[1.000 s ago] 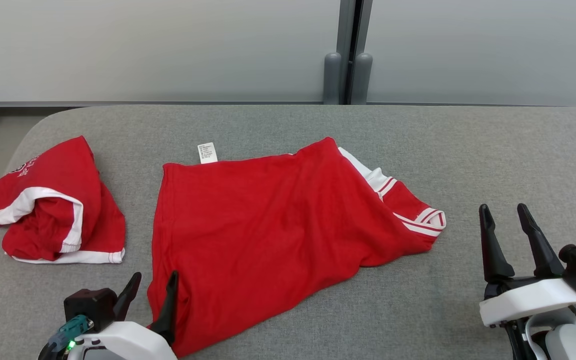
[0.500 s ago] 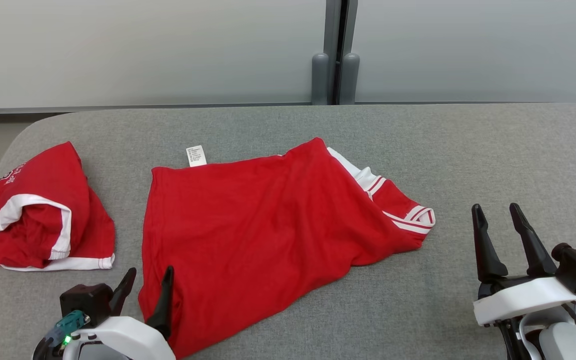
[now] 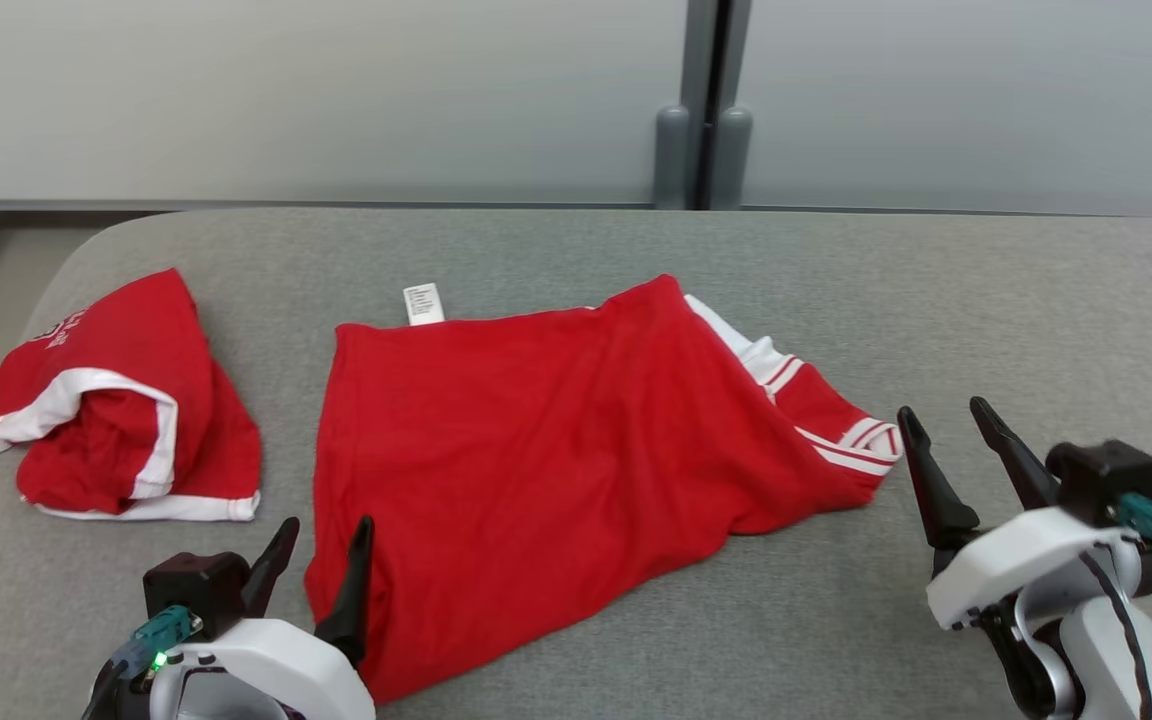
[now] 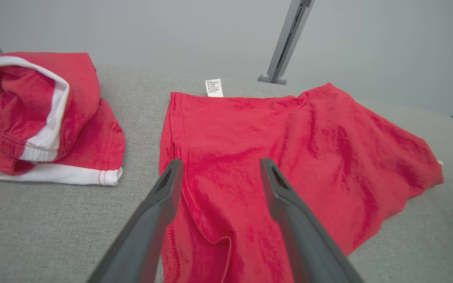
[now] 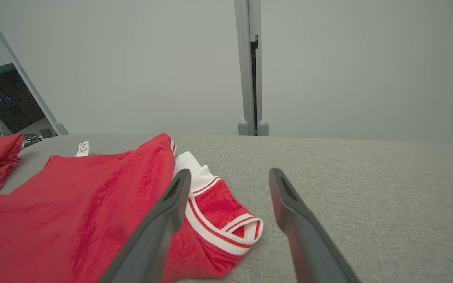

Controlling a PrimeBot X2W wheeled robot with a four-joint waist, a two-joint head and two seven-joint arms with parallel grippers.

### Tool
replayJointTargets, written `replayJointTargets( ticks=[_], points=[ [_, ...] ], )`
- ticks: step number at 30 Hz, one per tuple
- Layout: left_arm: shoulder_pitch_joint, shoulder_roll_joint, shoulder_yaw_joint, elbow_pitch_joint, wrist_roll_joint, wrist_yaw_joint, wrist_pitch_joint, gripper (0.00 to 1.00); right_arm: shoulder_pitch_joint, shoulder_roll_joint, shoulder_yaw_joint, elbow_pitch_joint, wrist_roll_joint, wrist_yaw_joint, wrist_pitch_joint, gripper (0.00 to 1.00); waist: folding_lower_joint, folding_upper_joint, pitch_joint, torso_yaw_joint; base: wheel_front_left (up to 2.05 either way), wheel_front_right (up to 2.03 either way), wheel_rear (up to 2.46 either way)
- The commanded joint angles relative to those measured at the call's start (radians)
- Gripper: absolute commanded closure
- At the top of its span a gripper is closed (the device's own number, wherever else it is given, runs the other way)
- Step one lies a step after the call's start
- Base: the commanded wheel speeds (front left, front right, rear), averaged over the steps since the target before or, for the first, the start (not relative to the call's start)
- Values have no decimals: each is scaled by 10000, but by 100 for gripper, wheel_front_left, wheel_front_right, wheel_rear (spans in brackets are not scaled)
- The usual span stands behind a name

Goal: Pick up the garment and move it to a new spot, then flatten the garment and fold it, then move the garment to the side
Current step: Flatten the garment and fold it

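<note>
Broad grey fabric-covered tabletop (image 3: 986, 300), rounded at the far left corner, backed by pale grey wall panels (image 3: 336, 100). On its middle, large red cloth garment (image 3: 536, 450), spread mostly flat with soft wrinkles, its red-and-white striped sleeve cuff (image 3: 851, 440) bunched at the right end. Well apart to the left, smaller crumpled red garment with white trim (image 3: 126, 410), heaped on itself. At lower left, left gripper (image 3: 328, 525), two long dark fingers spread wide, holding nothing, poised at the big garment's near-left edge. At lower right, right gripper (image 3: 941, 410), likewise wide and empty, just beside the striped cuff, over bare grey tabletop. Smallest, white rectangular care label (image 3: 423, 303), poking out from the big garment's far edge.
</note>
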Motion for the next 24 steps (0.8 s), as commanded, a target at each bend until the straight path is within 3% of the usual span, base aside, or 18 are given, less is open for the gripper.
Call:
replayJointTargets(
  ticks=[1,12,21,23,24],
  points=[
    [-146,-19,-11,48,-37,-60,-36,0,-381,-167,212,291,170,21,374,0,-1,-1,115,306,0,0,0],
    [-453,-222,-243,300,-71,-207,-196,0,-2349,-551,1789,1935,1862,21,2518,0,-1,-1,557,1506,0,0,0],
    [-547,-276,-315,507,-133,-251,-249,0,-3117,-417,2391,3168,3109,22,3823,0,-1,-1,598,1964,0,0,0],
    [-547,-240,-296,541,-162,-263,-257,0,-3237,-414,2570,3090,3190,22,3491,58,-1,-1,580,2005,0,0,0],
    [-544,-223,-285,553,-157,-259,-259,0,-3228,-436,2703,3023,3208,22,3304,100,-1,-1,568,2012,0,0,0]
  ],
)
